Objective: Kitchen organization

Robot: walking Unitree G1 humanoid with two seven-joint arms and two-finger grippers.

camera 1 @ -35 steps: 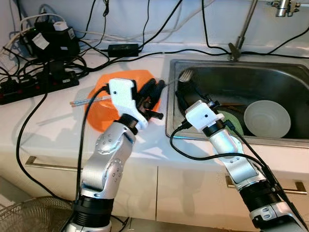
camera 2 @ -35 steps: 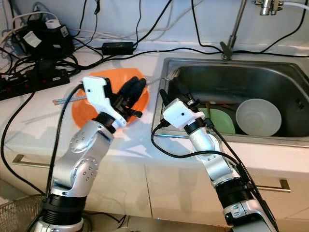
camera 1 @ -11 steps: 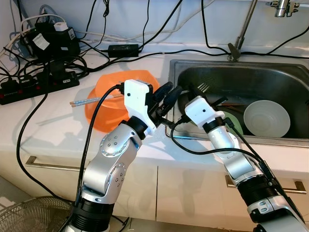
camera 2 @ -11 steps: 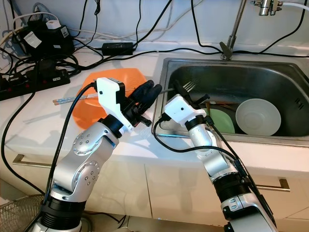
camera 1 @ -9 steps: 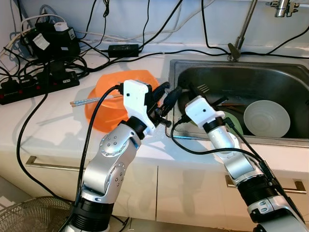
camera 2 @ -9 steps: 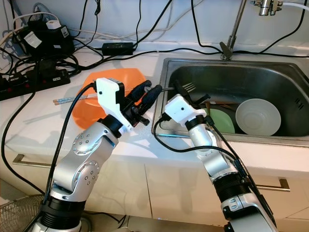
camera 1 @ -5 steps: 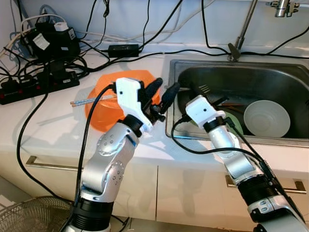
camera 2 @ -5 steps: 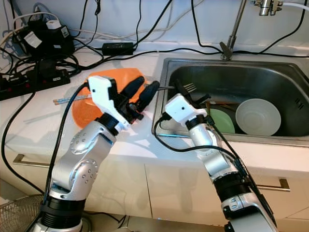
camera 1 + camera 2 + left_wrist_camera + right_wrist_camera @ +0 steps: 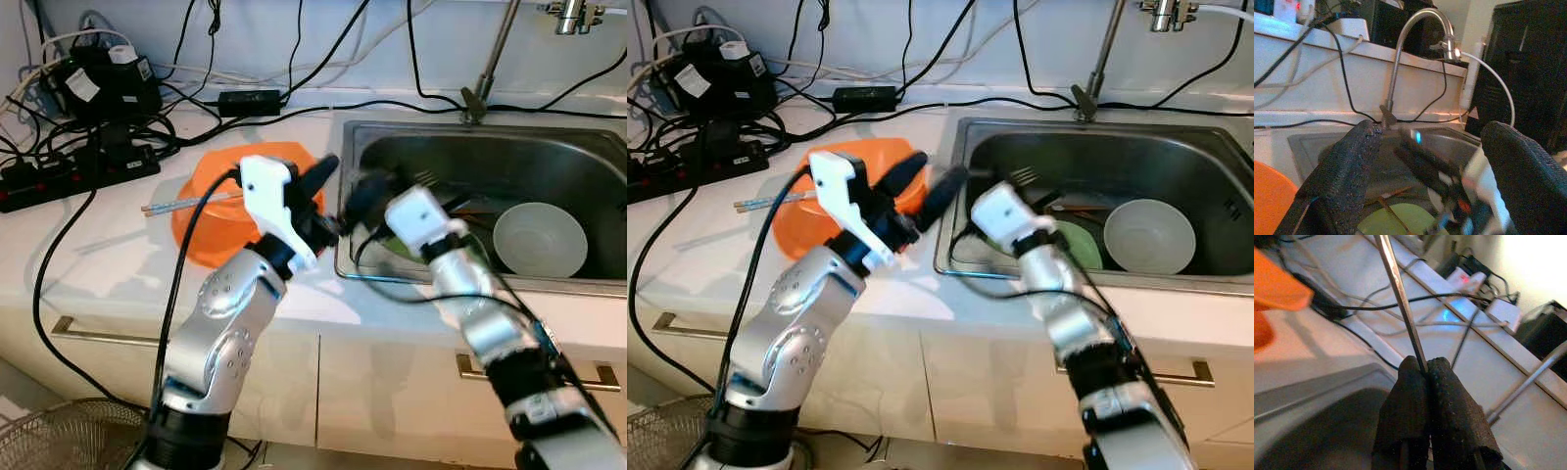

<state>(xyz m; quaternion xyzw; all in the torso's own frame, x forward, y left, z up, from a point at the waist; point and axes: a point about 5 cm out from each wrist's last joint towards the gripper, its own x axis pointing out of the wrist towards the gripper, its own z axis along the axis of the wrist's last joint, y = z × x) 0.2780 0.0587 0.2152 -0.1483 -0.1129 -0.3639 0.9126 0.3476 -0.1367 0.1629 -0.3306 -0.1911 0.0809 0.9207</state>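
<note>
Standing by the white countertop [image 9: 118, 255], I watched a fork handover in progress, by my read. The stainless steel sink [image 9: 1136, 147] held a white round bowl [image 9: 1148, 235] and a pale green plate [image 9: 1080, 245] with brown chopsticks lying across it. An orange plastic bowl [image 9: 211, 211] sat on the counter just beside the sink's left edge, a pair of chopsticks [image 9: 181, 204] resting against it. Black cables and a power strip [image 9: 69, 171] cluttered the back left.

The left gripper [image 9: 921, 191] hung over the sink's left rim, its two padded fingers spread wide apart. The right gripper [image 9: 1435, 382] was pinched tight on the thin metal fork [image 9: 1398, 298] by its handle; the tines [image 9: 1024, 176] showed above the sink, just beside the right gripper. The right arm was motion-blurred.

To do this well, I judged: steady the right arm first, keep the right closed on the handle, and draw the left away empty. A thin smooth handle could slip or twist, dropping back into the sink.
</note>
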